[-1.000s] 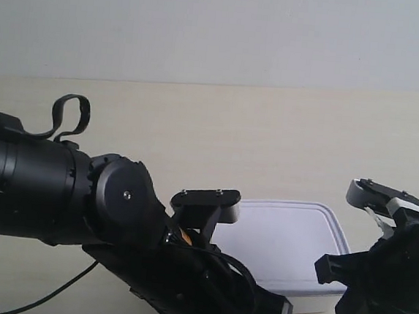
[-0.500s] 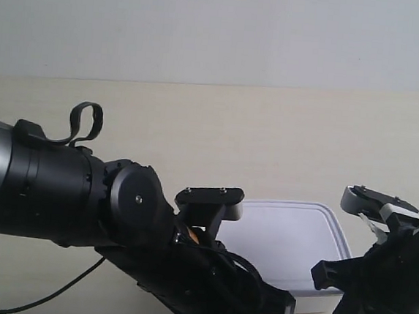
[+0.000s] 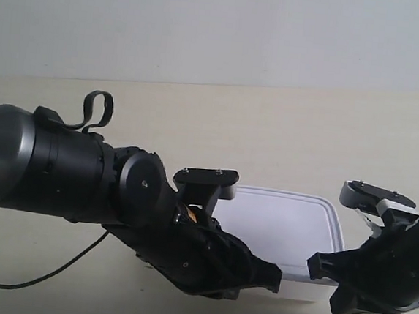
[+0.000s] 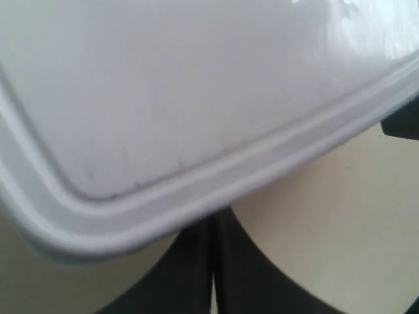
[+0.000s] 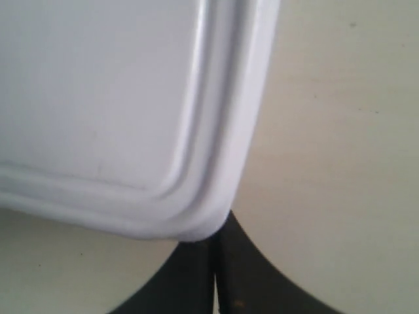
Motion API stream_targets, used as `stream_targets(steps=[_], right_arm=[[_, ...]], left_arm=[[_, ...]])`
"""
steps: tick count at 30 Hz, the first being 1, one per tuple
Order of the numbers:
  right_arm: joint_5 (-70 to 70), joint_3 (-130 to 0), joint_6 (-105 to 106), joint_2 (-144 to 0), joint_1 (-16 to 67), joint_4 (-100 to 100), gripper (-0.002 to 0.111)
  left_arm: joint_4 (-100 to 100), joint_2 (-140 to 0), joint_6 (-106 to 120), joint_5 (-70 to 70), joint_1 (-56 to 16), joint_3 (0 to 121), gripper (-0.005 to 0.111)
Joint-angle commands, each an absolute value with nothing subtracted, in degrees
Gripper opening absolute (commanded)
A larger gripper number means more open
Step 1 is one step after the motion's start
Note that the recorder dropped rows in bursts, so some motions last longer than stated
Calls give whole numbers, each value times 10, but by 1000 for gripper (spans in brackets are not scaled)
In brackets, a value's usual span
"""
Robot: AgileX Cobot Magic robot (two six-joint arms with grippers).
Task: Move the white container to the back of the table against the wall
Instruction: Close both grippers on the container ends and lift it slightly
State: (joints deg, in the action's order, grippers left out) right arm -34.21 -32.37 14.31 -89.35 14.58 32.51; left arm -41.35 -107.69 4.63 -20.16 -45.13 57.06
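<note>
The white container [image 3: 284, 226] lies on the pale table [image 3: 270, 133], some way short of the wall [image 3: 221, 26]. In the left wrist view my left gripper [image 4: 215, 226] is shut, its dark fingers pressed together with their tips against the ridged rim of the container [image 4: 196, 98] along one long edge. My right gripper [image 5: 216, 239] is also shut, its tips under a rounded corner of the container [image 5: 98, 98]. In the exterior view the arm at the view's left [image 3: 269, 276] and the arm at the view's right [image 3: 318, 269] both meet the container's near side.
Bare cream table [image 3: 220, 121] stretches from the container to the wall. A black cable [image 3: 30, 281] trails on the table under the arm at the exterior view's left. A cable loop [image 3: 96, 110] stands up from that arm.
Both arms have moved forward toward the wall, and the container has slid a little away from the near edge with them. Both grippers stay shut.
</note>
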Motion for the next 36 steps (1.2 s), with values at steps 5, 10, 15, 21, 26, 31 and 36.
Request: stream_targets(steps=[5,10,15,21,26,31,36], right_arm=[[-299,-346,155,-901,147,349,0],[-303,-401,154,-935,147,346,0],[-295,-419,165,-963,147,341,0],[-283,-458,166,-995,147,340,0],[-279,-491,166,-1022,147,336,0],[-276,-514,168,-1041,147,336,0],[-274,-534,174,-1055,147,336,0]], left_arm=[[-390,-1076,43,-182,-439,575,0],[-363,-1076,41,-162,-435,592,0],[-341,-1100,39,-177,-398,618,0],[-320,-1121,39,-179,-393,640,0],[-282,-1134,22,-177,-393,658,0],[-182,-1143,-60,-175,-386,675,0],[-142,-1152,-90,-172,-366,685,0]])
